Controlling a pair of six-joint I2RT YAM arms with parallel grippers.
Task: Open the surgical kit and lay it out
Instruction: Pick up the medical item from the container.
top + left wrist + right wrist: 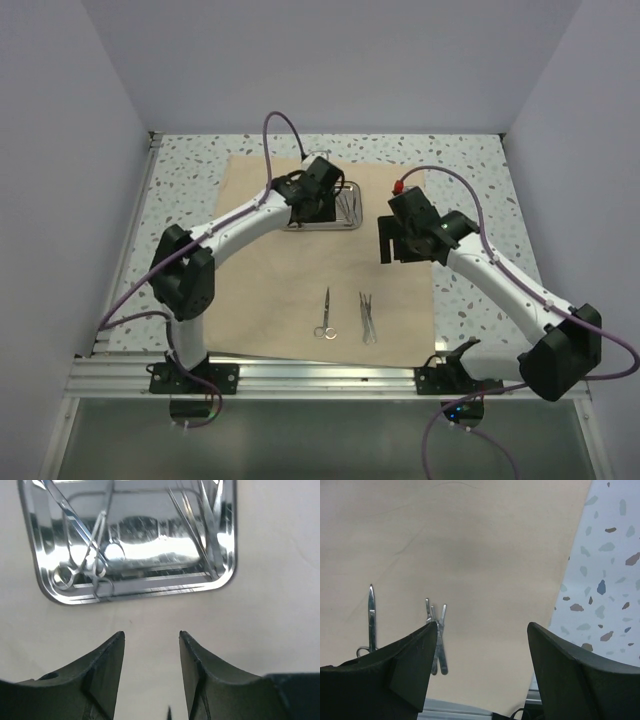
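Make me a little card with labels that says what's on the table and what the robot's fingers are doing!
cloth: tan cloth spread flat on the speckled table
tray: shiny steel tray at the cloth's far end, instruments inside it
laid out: scissors and tweezers side by side near the cloth's near edge
left fingers: open, holding nothing, close to the tray
right fingers: open, holding nothing, over the cloth's right side
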